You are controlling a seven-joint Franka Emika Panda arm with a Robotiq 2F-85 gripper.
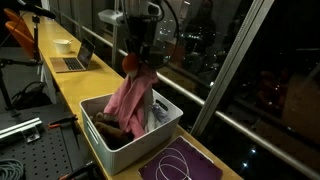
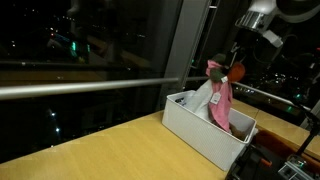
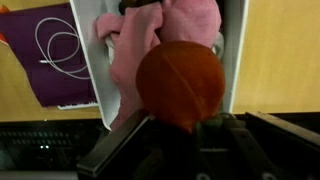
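My gripper (image 1: 141,57) hangs over a white bin (image 1: 100,145) and is shut on the top of a pink cloth (image 1: 128,98). The cloth has a round orange-red part (image 1: 130,62) right at the jaws. It hangs down from there, and its lower end reaches into the bin. In the other exterior view the gripper (image 2: 233,62) holds the cloth (image 2: 220,98) above the bin (image 2: 195,125). In the wrist view the orange-red part (image 3: 180,82) fills the space in front of the jaws (image 3: 186,128), with the pink cloth (image 3: 135,45) and the bin's rim (image 3: 236,50) beyond. The fingertips are hidden.
Dark and brown items (image 1: 108,126) lie in the bin. A purple mat with a white cable (image 1: 180,162) lies next to it on the yellow counter, and shows in the wrist view too (image 3: 45,50). A laptop (image 1: 75,62) and a bowl (image 1: 62,45) stand farther along. A glass window wall runs beside the counter.
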